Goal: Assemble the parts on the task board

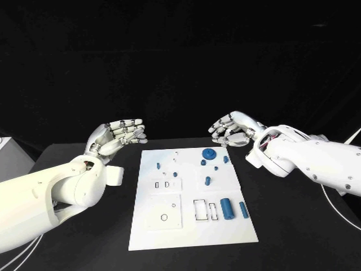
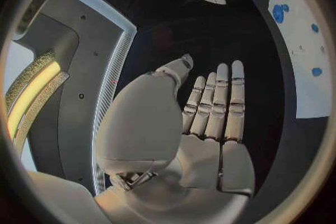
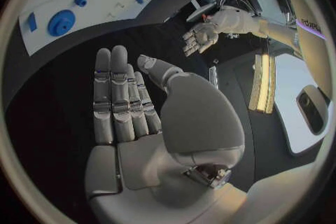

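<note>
Blue parts [image 1: 227,206] lie untouched on the white task board [image 1: 193,237] mid-desk, while the left hand [image 1: 118,137] and right hand [image 1: 232,129] hover released beyond its far corners, so assembly seems unstarted; next, reach for one.

- No text, label, brand, number or sign can be read in any of the views.
- The task board [image 1: 193,226] bears black outlines only: rectangles and a small oval, with no letters or figures beside them.
- The blue parts [image 1: 227,206] on it carry no markings that can be made out.
- In the right wrist view, a dark strip [image 3: 313,27] at the circle's rim carries pale marks that may be lettering, too small and bent to read.
</note>
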